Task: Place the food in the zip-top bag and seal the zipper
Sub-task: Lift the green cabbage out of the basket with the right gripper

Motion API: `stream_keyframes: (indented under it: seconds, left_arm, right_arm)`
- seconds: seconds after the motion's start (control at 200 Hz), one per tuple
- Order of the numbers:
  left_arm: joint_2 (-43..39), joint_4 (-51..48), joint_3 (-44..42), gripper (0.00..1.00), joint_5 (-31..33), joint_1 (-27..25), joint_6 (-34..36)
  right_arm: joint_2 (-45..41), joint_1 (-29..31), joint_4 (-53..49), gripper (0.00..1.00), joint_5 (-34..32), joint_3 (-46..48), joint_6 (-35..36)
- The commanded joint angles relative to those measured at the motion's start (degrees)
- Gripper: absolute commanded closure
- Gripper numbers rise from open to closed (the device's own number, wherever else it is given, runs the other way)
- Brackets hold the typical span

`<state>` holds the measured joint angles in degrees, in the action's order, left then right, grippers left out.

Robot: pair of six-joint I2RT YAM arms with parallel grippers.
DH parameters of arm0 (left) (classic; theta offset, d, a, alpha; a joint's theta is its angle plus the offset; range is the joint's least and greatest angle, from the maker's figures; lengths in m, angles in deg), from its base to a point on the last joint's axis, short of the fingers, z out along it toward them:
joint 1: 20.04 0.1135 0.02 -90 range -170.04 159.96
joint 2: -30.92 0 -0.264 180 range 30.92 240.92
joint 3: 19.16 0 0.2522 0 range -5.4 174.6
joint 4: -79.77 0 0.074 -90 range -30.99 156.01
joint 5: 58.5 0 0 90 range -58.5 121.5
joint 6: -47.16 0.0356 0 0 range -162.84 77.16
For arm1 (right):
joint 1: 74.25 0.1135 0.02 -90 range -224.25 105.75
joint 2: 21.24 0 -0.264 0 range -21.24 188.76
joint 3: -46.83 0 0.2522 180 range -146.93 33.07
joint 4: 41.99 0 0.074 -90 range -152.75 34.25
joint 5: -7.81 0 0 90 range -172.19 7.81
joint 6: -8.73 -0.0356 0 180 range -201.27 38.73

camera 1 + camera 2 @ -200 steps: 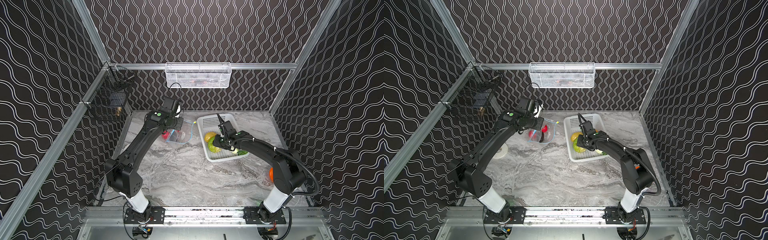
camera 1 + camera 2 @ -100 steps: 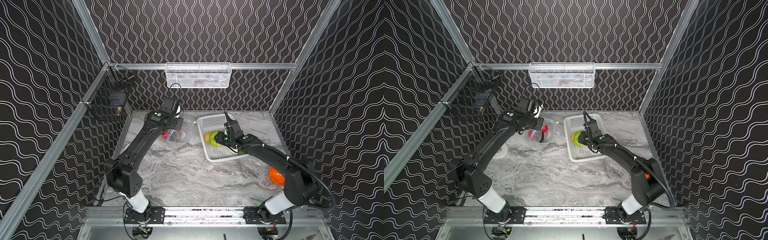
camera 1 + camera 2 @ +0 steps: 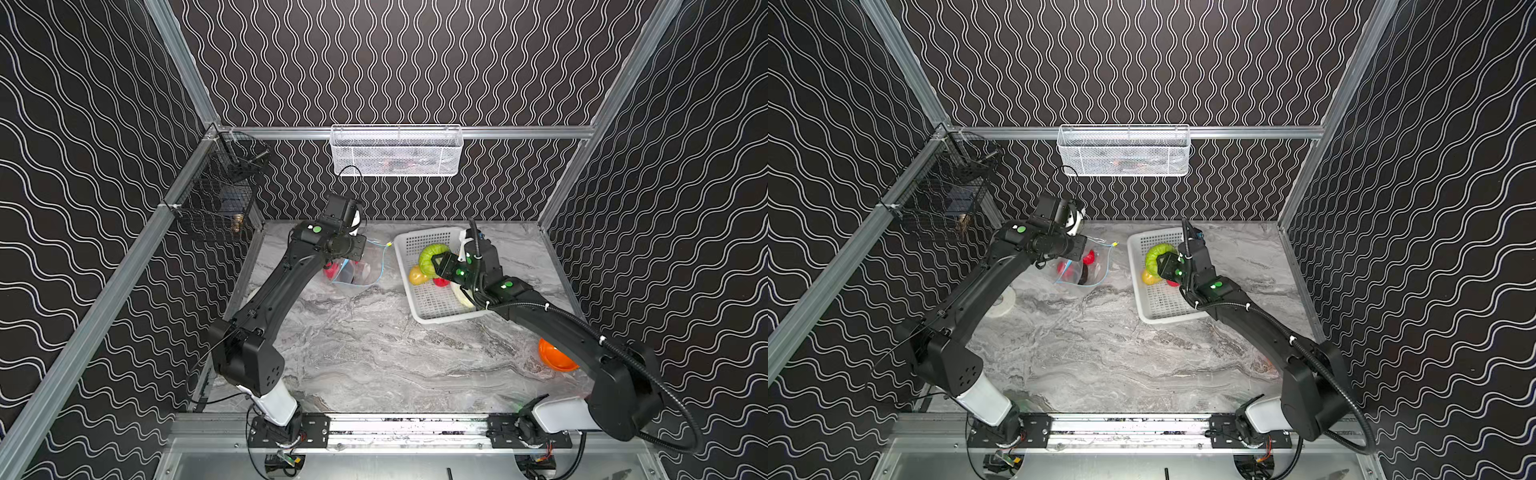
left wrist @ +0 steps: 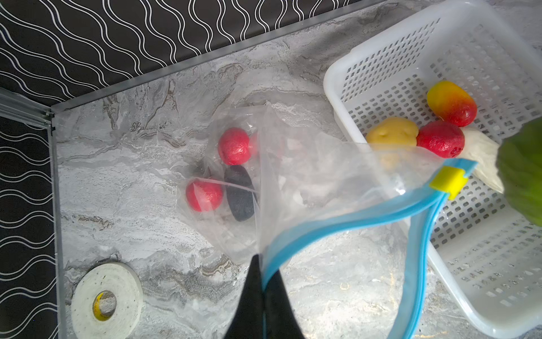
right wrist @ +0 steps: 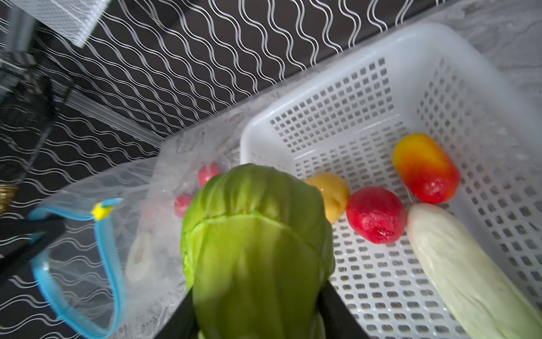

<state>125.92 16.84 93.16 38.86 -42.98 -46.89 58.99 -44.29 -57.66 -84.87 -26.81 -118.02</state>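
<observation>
The clear zip-top bag (image 4: 322, 182) lies on the table with its mouth held up. My left gripper (image 4: 262, 264) is shut on its blue zipper (image 4: 352, 223), far from the yellow slider (image 4: 448, 180). Inside the bag are two red rounds (image 4: 234, 146) and a dark avocado (image 4: 240, 196). My right gripper (image 5: 258, 305) is shut on the green cabbage (image 5: 255, 234), held above the inside of the white basket. In the basket lie a yellow potato (image 5: 331, 196), a red round (image 5: 375, 214), a pepper (image 5: 425, 167) and a white radish (image 5: 463, 270).
A tape roll (image 4: 107, 302) lies on the table left of the bag. An orange bowl (image 3: 555, 357) sits at the right edge under my right arm. A white mesh basket (image 3: 397, 151) hangs on the back wall, a black wire one (image 3: 220, 199) on the left rail.
My right gripper has lifted the cabbage out of the basket and carried it up and toward the back of the basket. The left gripper and the bag have not moved.
</observation>
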Motion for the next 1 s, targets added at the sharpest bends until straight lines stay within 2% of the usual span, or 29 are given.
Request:
stream_keyframes:
  seconds: [0.0,0.601,0.996]
  left_arm:
    - [-0.5,0.7,-0.2,1.00,0.4,0.1,1.0]
    - [1.0,0.0,1.4,1.00,-0.5,0.2,0.6]
    - [1.1,-0.2,1.5,1.00,-1.1,0.2,0.3]
  right_arm:
    - [-0.9,0.1,5.6,0.80,-0.7,-0.1,0.8]
    - [-2.3,3.3,12.2,0.81,0.6,-2.0,1.3]
    - [-1.2,8.1,17.2,0.81,0.8,-3.5,0.9]
